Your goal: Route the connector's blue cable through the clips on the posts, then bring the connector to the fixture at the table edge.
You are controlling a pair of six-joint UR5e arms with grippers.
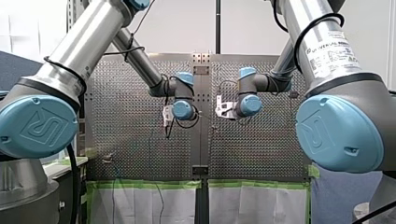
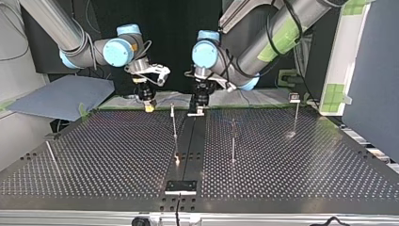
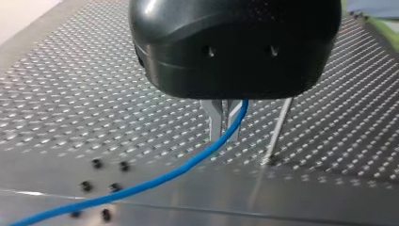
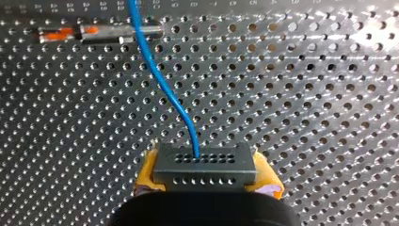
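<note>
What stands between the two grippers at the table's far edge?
Top view: a thin upright post between my right gripper and my left gripper, slightly nearer the camera.

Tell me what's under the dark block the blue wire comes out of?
Yellow pads of my right gripper clamp the connector on both sides. The perforated table shows all around, but the patch right under the connector is covered.

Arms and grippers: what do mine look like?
Both arms, my left arm and my right arm, are silver tubes with light-blue joint caps bearing a logo, black cables looped around them. My right arm carries a Universal Robots label. My left gripper has a black housing and metal fingers; my right gripper has yellow pads.
</note>
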